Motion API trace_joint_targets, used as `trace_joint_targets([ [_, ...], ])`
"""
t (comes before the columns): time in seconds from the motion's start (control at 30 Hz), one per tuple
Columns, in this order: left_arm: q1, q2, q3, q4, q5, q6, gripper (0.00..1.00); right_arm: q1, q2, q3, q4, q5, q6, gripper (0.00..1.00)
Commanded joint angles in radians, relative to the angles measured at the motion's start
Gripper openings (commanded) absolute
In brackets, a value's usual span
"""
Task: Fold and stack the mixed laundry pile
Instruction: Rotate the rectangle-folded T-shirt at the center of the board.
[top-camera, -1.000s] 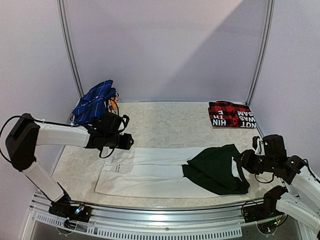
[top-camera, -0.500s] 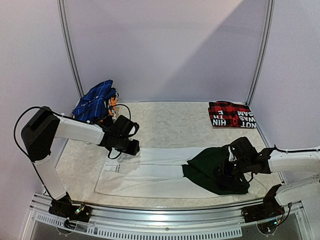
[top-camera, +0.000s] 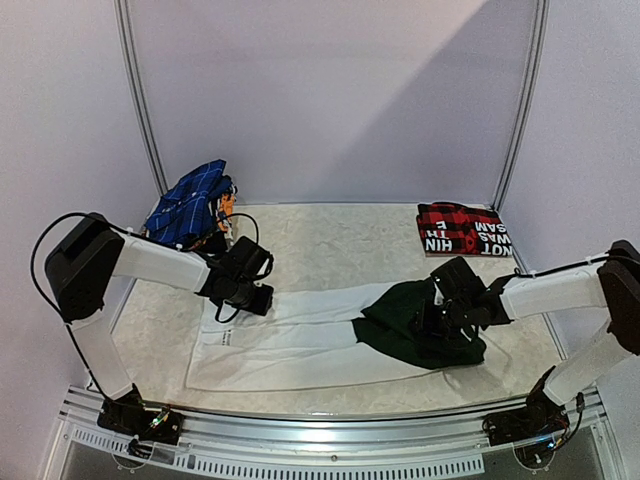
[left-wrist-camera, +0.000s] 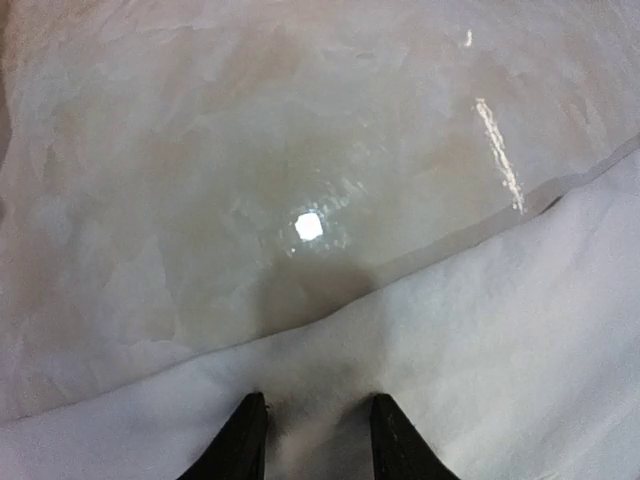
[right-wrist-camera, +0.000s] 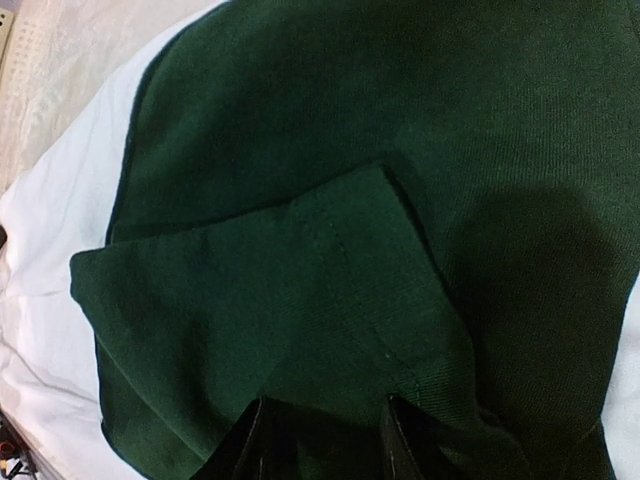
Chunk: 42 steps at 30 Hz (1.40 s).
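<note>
On the pale table (top-camera: 330, 240), both end effectors are down at the white T-shirt (top-camera: 290, 340): left end effector (left-wrist-camera: 312, 440) at its far hem, right end effector (right-wrist-camera: 325, 440) at the green part; uneven pulling could skew the fold.

The worktop (top-camera: 340, 245) has a pale, marbled finish, smooth and glossy, with a sharp glint of lamp light on it in the left wrist view. The white T-shirt (top-camera: 290, 340) is soft matt cloth; its dark green parts (right-wrist-camera: 330, 240) show a fine knit weave and a stitched hem. The red-and-black plaid shirt (top-camera: 462, 230) is matt fabric with printed white lettering. The blue checked cloth (top-camera: 190, 205) looks thin and woven. The tool fingers (left-wrist-camera: 243, 440) are matt black.
</note>
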Motion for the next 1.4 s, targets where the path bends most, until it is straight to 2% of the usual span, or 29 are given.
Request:
trace_joint_targets([
  [0.0,-0.002,-0.022,-0.058,-0.073,-0.050,-0.029,0.37,0.004,0.153,0.075,-0.112,0.065,-0.052,0.39],
  [0.43,-0.001,-0.165,-0.203,-0.167,-0.071,-0.110,0.37,-0.040,0.555,0.515,-0.217,-0.099,-0.240,0.38],
  [0.87,-0.033,-0.265,-0.299,-0.181,0.045,-0.230,0.37,-0.173,0.882,1.075,-0.435,-0.303,-0.380,0.37],
  [1.13,-0.086,-0.208,-0.307,-0.064,0.145,-0.322,0.37,-0.232,1.066,1.386,-0.584,-0.374,-0.415,0.37],
  [1.37,-0.192,-0.070,-0.235,0.044,0.217,-0.403,0.35,-0.275,1.184,1.612,-0.659,-0.452,-0.428,0.36],
])
